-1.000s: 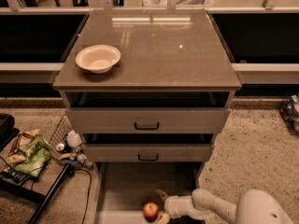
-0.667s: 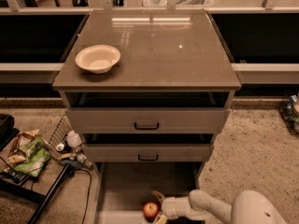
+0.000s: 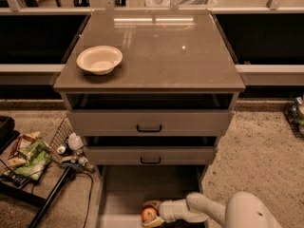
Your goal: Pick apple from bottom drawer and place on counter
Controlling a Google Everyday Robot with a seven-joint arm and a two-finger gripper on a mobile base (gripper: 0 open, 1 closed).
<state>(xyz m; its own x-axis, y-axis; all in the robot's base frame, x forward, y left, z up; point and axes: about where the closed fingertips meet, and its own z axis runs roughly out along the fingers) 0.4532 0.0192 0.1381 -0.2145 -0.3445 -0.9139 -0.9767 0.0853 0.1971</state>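
The small red-orange apple (image 3: 148,214) sits low in the open bottom drawer (image 3: 124,189), near its front edge. My gripper (image 3: 151,213) reaches in from the right on a white arm, with its fingers on either side of the apple. The glossy grey-brown counter (image 3: 161,51) tops the cabinet above.
A cream bowl (image 3: 99,59) stands on the counter's left side. The two upper drawers with black handles (image 3: 149,128) stick out slightly. A wire basket with snack bags (image 3: 28,156) and bottles lies on the floor at left. Speckled floor lies to the right.
The gripper has moved a little left, closer around the apple. The apple has shifted slightly left.
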